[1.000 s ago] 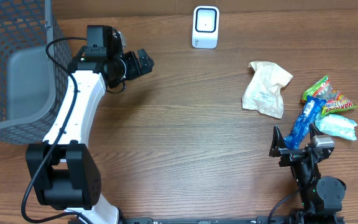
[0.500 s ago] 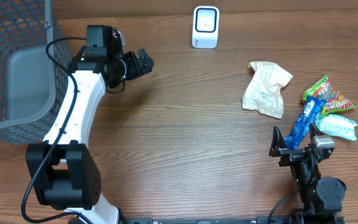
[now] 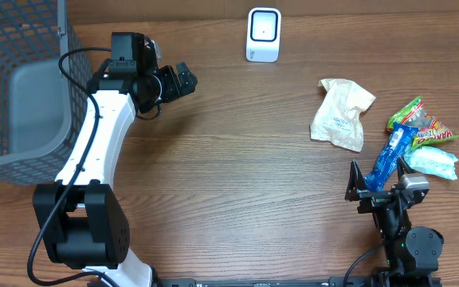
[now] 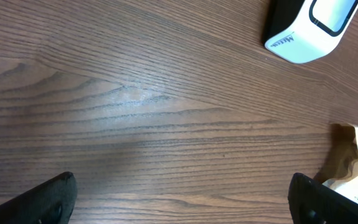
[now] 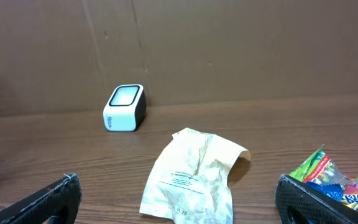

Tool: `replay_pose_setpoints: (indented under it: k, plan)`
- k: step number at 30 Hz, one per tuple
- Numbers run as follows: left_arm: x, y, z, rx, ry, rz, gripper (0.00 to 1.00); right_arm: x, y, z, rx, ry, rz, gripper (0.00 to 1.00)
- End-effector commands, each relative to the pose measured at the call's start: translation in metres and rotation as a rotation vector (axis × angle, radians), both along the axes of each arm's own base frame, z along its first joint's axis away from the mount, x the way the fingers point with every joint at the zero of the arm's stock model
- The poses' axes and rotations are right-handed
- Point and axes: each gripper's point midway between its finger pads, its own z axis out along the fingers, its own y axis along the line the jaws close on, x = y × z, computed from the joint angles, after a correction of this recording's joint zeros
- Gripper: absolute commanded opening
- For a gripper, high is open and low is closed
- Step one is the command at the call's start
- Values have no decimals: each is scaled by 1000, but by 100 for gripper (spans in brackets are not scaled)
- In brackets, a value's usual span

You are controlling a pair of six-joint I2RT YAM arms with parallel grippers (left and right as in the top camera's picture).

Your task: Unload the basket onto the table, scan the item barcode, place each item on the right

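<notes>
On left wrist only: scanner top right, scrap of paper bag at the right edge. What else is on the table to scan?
Observer: Right of the bag lie a blue packet, a green packet and a pale packet.
Operator: Where's the right arm?
Observer: Right end effector is open and empty, at the blue packet's near end.
Operator: Anything on my left?
Observer: A grey basket at the far left.
</notes>
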Motion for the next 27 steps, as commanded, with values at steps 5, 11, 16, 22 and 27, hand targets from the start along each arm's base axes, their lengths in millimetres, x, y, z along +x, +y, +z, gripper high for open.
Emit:
replay_pose_setpoints:
  k: [5, 11, 16, 22, 27]
  plan:
    - [0, 11, 0, 83, -16, 9, 100, 0, 0, -1, 4, -8, -4, 100]
    - [-10, 31, 49, 212, -120, 88, 100, 0, 0, -1, 4, -8, -4, 100]
    - [-46, 53, 115, 385, -252, 115, 100, 0, 0, -1, 4, -8, -4, 100]
    - [-82, 49, 168, 458, -541, 9, 100, 0, 0, -1, 4, -8, -4, 100]
    - [-110, 32, 167, 505, -822, -136, 100, 0, 0, -1, 4, -8, -4, 100]
